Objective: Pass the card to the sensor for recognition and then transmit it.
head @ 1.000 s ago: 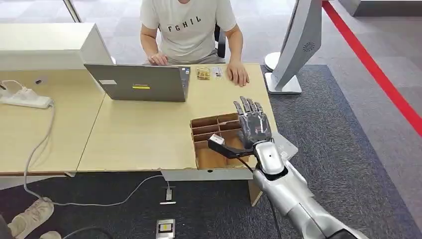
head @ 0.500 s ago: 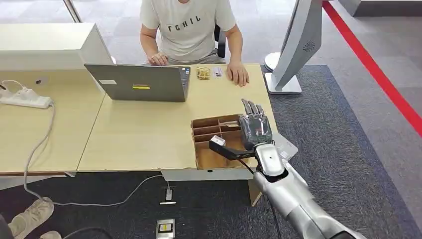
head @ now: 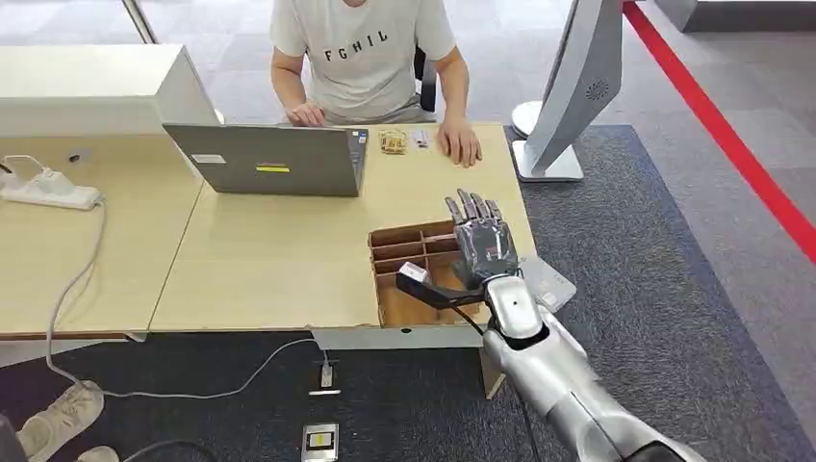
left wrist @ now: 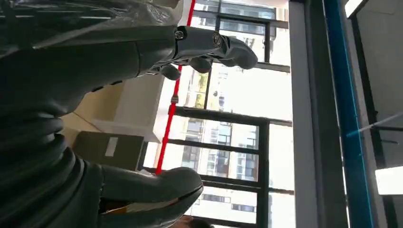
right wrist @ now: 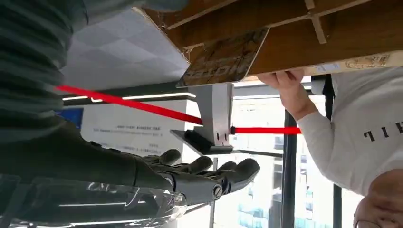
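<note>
A brown printed card (right wrist: 223,59) stands in a slot of the cardboard divider box (head: 399,255) at the table's near right corner. My right hand (head: 481,245) hovers over the box's right side with its fingers straight and spread, thumb stuck out sideways over the compartments, holding nothing. It hides the card in the head view. In the right wrist view my right hand's fingers (right wrist: 209,173) are apart from the card. A pale grey flat pad (head: 548,281) lies just right of the box. My left hand (left wrist: 209,45) hangs with its fingers loosely apart and empty.
A person sits across the table, one hand (head: 460,144) flat on the tabletop, the other at an open laptop (head: 269,159). Small items (head: 393,141) lie by the laptop. A white standing kiosk (head: 577,87) rises off the far right corner. A power strip (head: 48,188) sits far left.
My right hand dipped slightly toward the table's near edge, then shifted left and farther over the box. It stays empty. The card and box have not moved.
</note>
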Robot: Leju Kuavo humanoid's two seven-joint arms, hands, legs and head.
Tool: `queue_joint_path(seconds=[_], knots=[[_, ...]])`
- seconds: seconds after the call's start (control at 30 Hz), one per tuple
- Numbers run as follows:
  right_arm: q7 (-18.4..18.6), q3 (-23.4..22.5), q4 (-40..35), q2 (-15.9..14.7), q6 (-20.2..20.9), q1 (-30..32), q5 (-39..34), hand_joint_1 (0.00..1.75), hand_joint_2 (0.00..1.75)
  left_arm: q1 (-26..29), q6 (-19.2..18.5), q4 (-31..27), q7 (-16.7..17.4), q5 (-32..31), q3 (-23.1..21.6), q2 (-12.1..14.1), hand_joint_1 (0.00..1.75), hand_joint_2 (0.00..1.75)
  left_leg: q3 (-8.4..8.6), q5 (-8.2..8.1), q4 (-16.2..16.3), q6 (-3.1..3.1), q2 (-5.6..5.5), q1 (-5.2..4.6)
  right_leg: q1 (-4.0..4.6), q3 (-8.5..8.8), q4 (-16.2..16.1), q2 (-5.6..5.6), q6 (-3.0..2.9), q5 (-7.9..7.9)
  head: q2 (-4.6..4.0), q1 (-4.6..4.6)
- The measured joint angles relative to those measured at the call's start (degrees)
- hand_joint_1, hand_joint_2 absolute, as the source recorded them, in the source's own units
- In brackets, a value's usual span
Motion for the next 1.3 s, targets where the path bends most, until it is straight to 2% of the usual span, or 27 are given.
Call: queue_joint_path(seconds=[0.27,0.3,0.33,0.37,0.4,0.43,1.23,1.27,1.3], knots=[[0.0,0.02,0.96,0.63,-0.04,-0.62,0.26,0.0,1.75,0.0,0.02,0.04,0.0,0.44,0.0,-0.04,0.0,1.75,0.0,0.0,0.0,0.0,0.0,0.0,0.0,0.0,0.0,0.0,0.0,0.0,0.0,0.02],[0.0,0.02,0.96,0.63,-0.02,-0.64,0.33,0.05,1.75,-0.01,0.02,0.04,0.0,0.59,0.0,-0.04,0.0,1.75,-0.01,0.0,0.0,0.0,0.0,0.0,0.0,0.0,0.0,0.0,0.0,0.0,0.0,0.0],[0.0,0.02,0.96,0.68,0.0,-0.65,0.37,0.21,1.75,-0.01,0.02,0.04,0.0,0.68,0.0,-0.04,0.0,1.75,-0.01,0.0,0.0,0.0,0.0,0.0,0.0,0.0,0.0,0.0,0.0,0.0,0.0,0.0],[0.0,0.02,0.96,0.72,0.07,-0.68,0.5,1.5,1.75,-0.02,0.0,0.04,0.0,0.81,0.0,-0.04,0.0,1.75,0.0,0.0,0.0,0.0,0.0,0.0,0.0,0.0,0.0,0.0,0.0,0.0,0.0,0.02],[0.0,0.02,0.96,0.79,0.13,-0.71,0.57,1.69,1.75,-0.03,0.02,0.04,0.0,0.85,0.0,-0.04,0.0,1.75,0.0,0.0,0.0,0.0,0.0,0.0,0.0,0.0,0.0,0.0,0.0,0.0,0.0,0.0],[0.02,0.02,0.96,0.87,0.18,-0.73,0.68,1.75,1.75,-0.04,0.02,0.04,0.0,0.85,0.0,-0.07,0.0,1.75,0.0,0.0,0.0,0.0,0.0,0.0,0.0,0.0,0.0,0.0,0.0,0.0,0.0,0.0],[-0.42,0.17,6.1,4.85,0.2,-2.92,1.03,1.75,1.75,0.19,0.0,0.04,0.0,-3.37,-0.26,-2.32,0.0,1.75,-0.01,0.0,0.0,0.0,0.0,0.0,0.0,-0.01,0.01,0.0,0.0,0.0,0.0,0.0],[-0.46,0.17,6.31,4.92,0.15,-2.96,1.03,0.52,1.75,0.2,0.0,0.04,0.0,-3.34,-0.24,-2.6,0.0,1.75,-0.01,0.0,0.0,0.0,0.0,0.0,0.0,-0.01,0.0,0.0,0.0,0.0,0.0,0.0],[-0.57,0.2,6.66,4.98,0.0,-3.08,1.01,0.09,1.75,0.2,0.02,0.04,0.0,-3.34,-0.24,-3.1,0.0,1.75,-0.01,0.0,0.0,0.0,0.0,0.0,0.0,-0.01,0.0,0.0,0.0,0.0,0.0,0.0]])
